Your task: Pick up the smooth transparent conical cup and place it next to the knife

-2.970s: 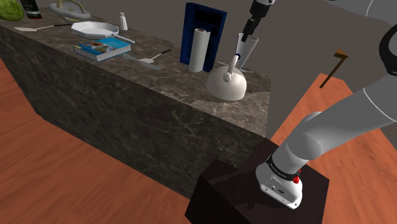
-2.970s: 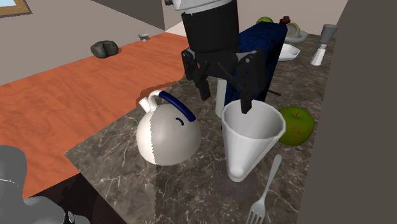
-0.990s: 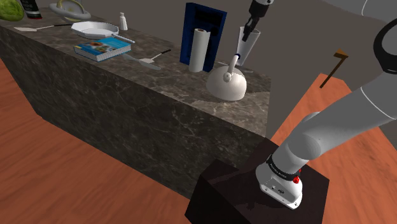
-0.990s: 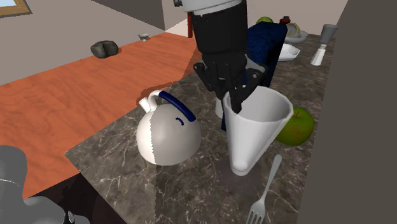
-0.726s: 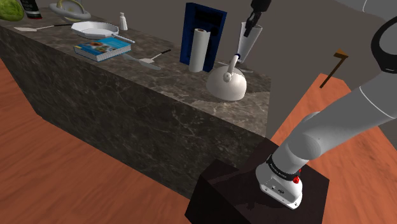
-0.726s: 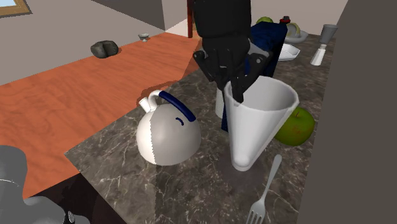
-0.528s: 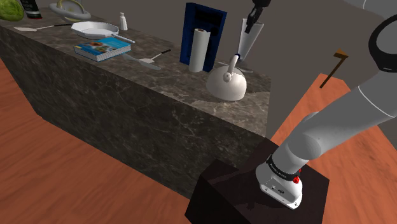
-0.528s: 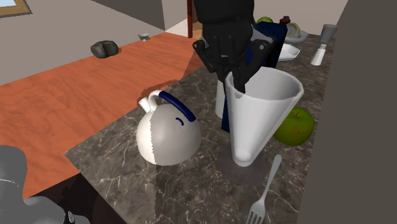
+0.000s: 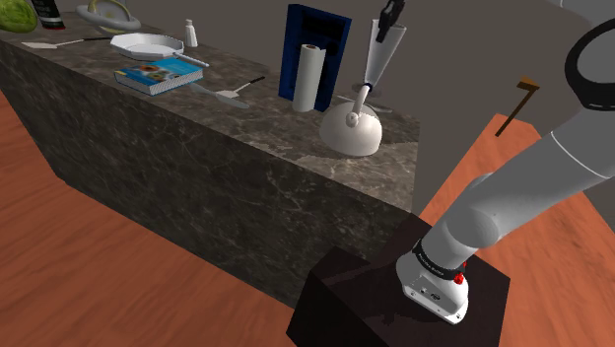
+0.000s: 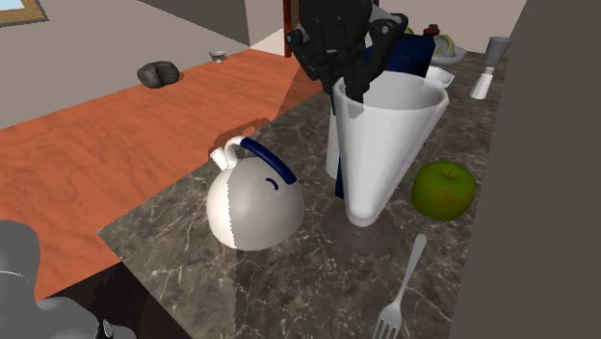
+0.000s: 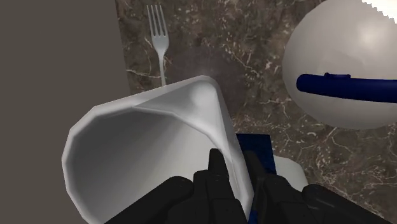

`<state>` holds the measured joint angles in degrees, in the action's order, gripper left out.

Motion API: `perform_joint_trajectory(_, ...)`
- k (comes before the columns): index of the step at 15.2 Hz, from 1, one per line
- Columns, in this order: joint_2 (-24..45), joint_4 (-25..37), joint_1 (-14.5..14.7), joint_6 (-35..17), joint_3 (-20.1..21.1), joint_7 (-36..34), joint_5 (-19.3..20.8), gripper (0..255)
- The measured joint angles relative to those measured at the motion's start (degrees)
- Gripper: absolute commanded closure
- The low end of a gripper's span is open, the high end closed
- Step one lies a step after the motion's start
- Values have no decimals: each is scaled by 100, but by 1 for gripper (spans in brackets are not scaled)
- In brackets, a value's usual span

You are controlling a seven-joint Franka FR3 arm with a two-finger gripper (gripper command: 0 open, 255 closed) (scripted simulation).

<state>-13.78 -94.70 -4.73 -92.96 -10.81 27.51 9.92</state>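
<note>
A whitish, see-through conical cup (image 10: 385,144) hangs point-down a little above the dark marble counter (image 10: 289,279), casting a shadow under it. My gripper (image 10: 358,91) is shut on the cup's rim, one finger inside the wall and one outside. From the wrist, the black fingers (image 11: 219,170) clasp the thin wall of the cup (image 11: 140,146) in my gripper (image 11: 234,168). In the shoulder view the cup (image 9: 379,57) sits high above the kettle (image 9: 351,128), under the gripper (image 9: 391,18).
A white kettle (image 10: 252,200) with a blue handle stands beside the cup, with a green apple (image 10: 443,188) and a fork (image 10: 403,289) on the other side. A blue holder (image 9: 317,39) with a paper roll (image 9: 308,79) stands behind. A book (image 9: 158,74), plate (image 9: 146,43) and utensils lie further along.
The gripper has risen with the cup in its grip; the cup's tip has come well off the counter and it leans a little more than a second ago. Nothing else moved.
</note>
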Motion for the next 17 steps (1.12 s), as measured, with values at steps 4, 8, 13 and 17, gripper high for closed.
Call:
perform_joint_trajectory(4,50,91,198,132,371,-546,18,255)
perform_joint_trajectory(8,205,248,394,213,716,-1090,39,255)
perform_joint_trajectory(13,584,734,657,425,1127,-1737,74,255)
perform_joint_trajectory(17,985,1195,899,601,1456,-2266,134,255)
